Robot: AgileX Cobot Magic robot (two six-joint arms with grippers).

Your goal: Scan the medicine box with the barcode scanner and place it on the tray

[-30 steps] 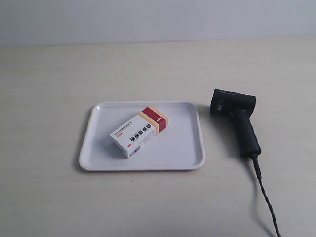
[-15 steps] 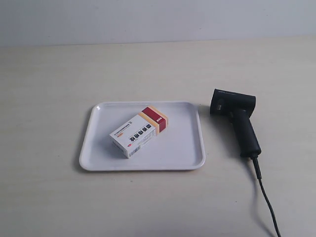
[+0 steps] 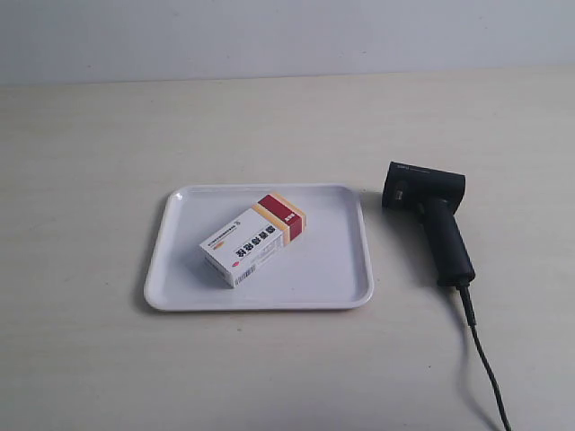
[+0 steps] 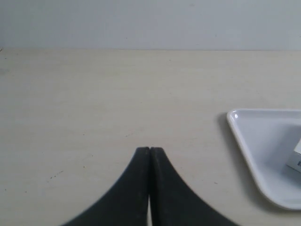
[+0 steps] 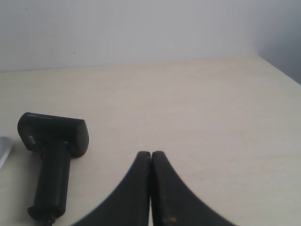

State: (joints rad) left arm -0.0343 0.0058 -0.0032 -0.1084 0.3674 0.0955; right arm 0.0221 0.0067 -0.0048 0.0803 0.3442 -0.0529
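The medicine box [image 3: 253, 239], white with a red and orange band, lies flat on the white tray [image 3: 337, 269] at the table's middle. The black barcode scanner [image 3: 431, 215] lies on the table beside the tray, its cable [image 3: 485, 364] trailing toward the front edge. No arm shows in the exterior view. My left gripper [image 4: 149, 149] is shut and empty over bare table, apart from the tray [image 4: 244, 141], where a corner of the box [image 4: 296, 160] shows. My right gripper [image 5: 151, 153] is shut and empty, apart from the scanner [image 5: 54, 141].
The pale wooden table [image 3: 287, 126] runs back to a plain light wall [image 3: 287, 36]. In the right wrist view the table's edge [image 5: 277, 70] meets a dark corner.
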